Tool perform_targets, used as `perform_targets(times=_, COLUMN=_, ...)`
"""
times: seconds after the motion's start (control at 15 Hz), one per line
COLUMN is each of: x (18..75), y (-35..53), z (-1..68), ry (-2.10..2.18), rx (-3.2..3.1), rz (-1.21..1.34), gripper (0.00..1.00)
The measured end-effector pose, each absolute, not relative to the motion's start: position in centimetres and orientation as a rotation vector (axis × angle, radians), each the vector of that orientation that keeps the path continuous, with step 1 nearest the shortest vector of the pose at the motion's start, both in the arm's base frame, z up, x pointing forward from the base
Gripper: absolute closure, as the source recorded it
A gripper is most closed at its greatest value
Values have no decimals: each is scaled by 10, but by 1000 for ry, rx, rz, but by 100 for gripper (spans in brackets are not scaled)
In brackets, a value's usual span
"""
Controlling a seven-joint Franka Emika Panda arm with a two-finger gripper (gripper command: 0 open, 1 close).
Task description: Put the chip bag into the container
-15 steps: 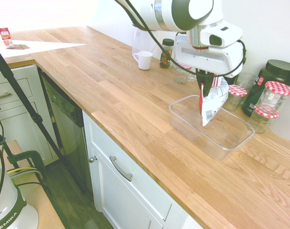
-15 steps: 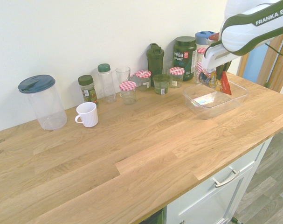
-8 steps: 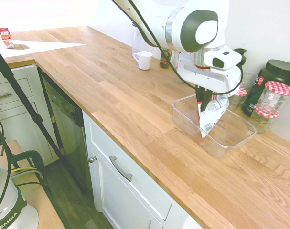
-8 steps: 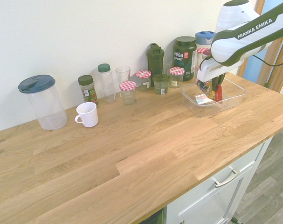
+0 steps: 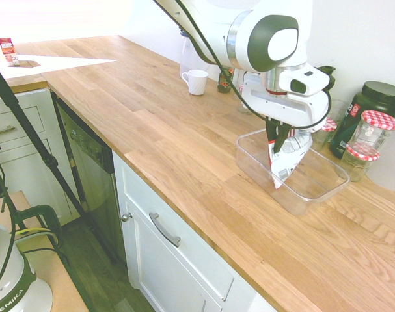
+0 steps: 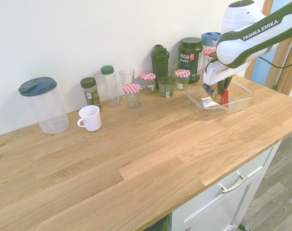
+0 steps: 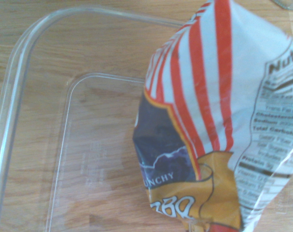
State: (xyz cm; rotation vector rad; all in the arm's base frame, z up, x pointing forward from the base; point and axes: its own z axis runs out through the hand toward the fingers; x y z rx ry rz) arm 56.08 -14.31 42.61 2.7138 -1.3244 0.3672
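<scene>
Chip bag [image 5: 289,159] hangs from your tool [image 5: 277,138], low inside the clear tub [image 5: 306,197], tip near its floor; can't tell if it touches. Fingers are close together at the bag's top edge, maybe just starting to ease off. Should be v. light, soft and crinkly, a bit slippery; pinch the top seam, don't squeeze the middle or you'll crush the chips. Tub holds nothing else that shows. Behind it on the worktop [image 6: 136,159]: jars w/ red-checked lids [image 5: 362,153], look empty, & a dark tub of powder, prob. [image 6: 190,57].
</scene>
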Motion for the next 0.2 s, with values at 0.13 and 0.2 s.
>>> perform_targets(times=0.13, x=558, y=-141, z=445, ry=-1319, rx=2723, rz=414, gripper=0)
perform_targets(times=0.2, x=552, y=-140, z=466, ry=-1314, rx=2739, rz=456, gripper=0)
